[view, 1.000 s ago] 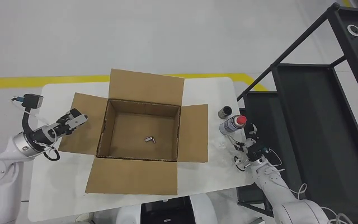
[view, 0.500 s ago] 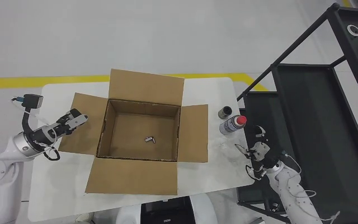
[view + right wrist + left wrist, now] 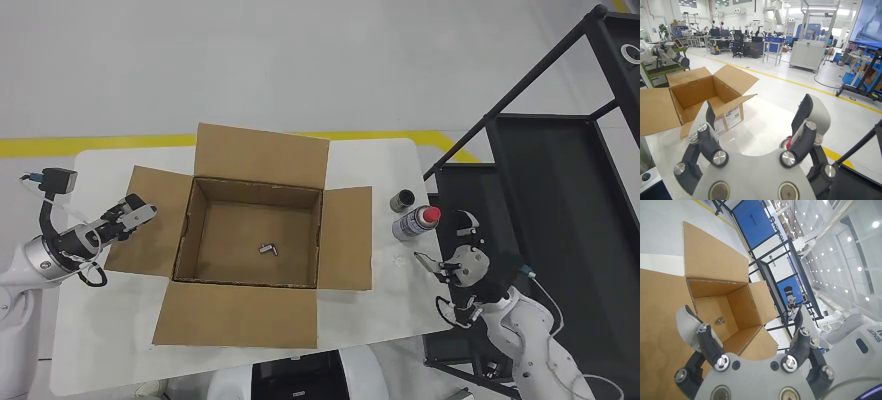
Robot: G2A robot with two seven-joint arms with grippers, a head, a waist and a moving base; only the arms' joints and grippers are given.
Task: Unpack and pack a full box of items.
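One small metal bracket (image 3: 719, 320) lies on the floor of the open cardboard box (image 3: 262, 150) — stiff, light, likely slick, best pinched across its flat sides — while left gripper (image 3: 743, 313) by the left flap and right gripper (image 3: 758, 104) near the red-capped can (image 3: 415, 222) both gape empty.

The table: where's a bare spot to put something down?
The table is bare at its near-left corner beside the box, and in the near-right patch between the box's right flap and the edge. The box floor holds one small metal part. Crowded: the right edge, where a dark can and a spray can stand by the open right hand.
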